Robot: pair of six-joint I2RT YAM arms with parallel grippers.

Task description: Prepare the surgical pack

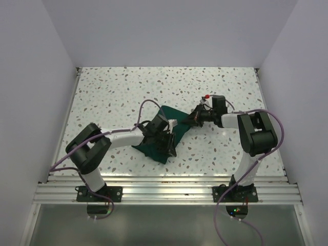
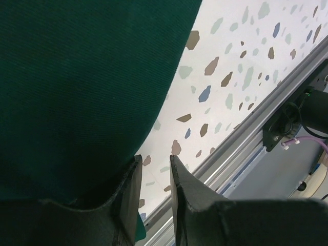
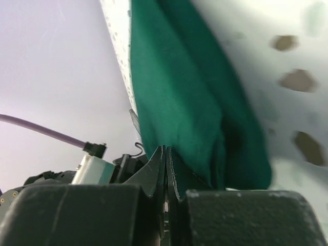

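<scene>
Top external view: a dark green cloth [image 1: 155,148], folded into an uneven bundle, lies at the middle of the tabletop [image 1: 128,87]. The left jaws are over the cloth, on the side toward the tabletop's near edge. In the left wrist view they stand a little apart; bare tabletop shows through the gap, and the cloth lies against the outer side of one finger [image 2: 128,200]. The right jaws, just right of the tabletop's middle, are pressed fully together and pinch a corner of the cloth.

surgical pack [image 1: 156,149] on table [image 1: 128,92] | left fingers [image 2: 128,200] over it | right fingers [image 3: 154,169] at corner
</scene>
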